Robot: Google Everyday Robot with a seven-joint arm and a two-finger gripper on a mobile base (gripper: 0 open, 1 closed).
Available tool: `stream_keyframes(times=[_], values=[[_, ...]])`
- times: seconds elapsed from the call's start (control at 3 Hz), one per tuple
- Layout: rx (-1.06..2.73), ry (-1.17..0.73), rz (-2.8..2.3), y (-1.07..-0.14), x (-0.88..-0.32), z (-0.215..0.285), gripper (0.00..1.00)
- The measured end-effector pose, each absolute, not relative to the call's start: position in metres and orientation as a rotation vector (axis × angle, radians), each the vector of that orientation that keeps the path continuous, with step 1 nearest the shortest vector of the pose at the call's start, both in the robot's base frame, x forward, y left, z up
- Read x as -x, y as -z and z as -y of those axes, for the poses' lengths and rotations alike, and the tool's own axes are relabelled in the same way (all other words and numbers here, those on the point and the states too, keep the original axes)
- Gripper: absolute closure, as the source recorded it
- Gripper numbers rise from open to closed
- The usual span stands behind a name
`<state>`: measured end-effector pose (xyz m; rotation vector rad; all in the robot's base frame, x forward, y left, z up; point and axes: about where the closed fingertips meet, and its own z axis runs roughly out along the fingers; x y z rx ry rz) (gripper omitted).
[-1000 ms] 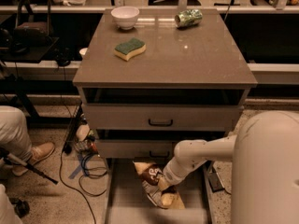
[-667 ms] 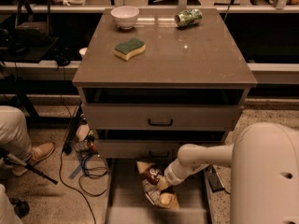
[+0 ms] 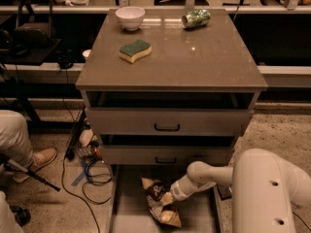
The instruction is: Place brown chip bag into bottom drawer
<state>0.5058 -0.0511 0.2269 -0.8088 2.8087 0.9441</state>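
The brown chip bag (image 3: 158,204) is a crumpled dark-brown and tan foil bag lying inside the pulled-out bottom drawer (image 3: 126,212), a long grey tray below the cabinet's two upper drawers. My gripper (image 3: 166,199) reaches in from the right at the end of the white arm (image 3: 209,176) and sits right against the bag's middle, low in the drawer. The bag hides the fingertips.
On the cabinet top (image 3: 194,62) lie a green-and-yellow sponge (image 3: 135,50), a white bowl (image 3: 129,17) and a crushed green can (image 3: 196,18). Cables (image 3: 90,166) lie on the floor left of the drawer. A person's leg and shoe (image 3: 29,157) are at left.
The arm has moved well down and the bag has settled a little lower and further forward in the bottom drawer.
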Motion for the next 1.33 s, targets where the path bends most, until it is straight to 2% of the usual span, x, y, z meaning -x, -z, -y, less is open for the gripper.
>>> stream_keyframes(times=[0.33, 0.67, 1.33], values=[[0.751, -0.998, -2.807, -0.208, -0.505, 0.056, 0.08], [0.686, -1.021, -2.797, -0.201, -0.503, 0.07, 0.0], [0.528, -0.966, -2.658, -0.258, -0.495, 0.156, 0.0]])
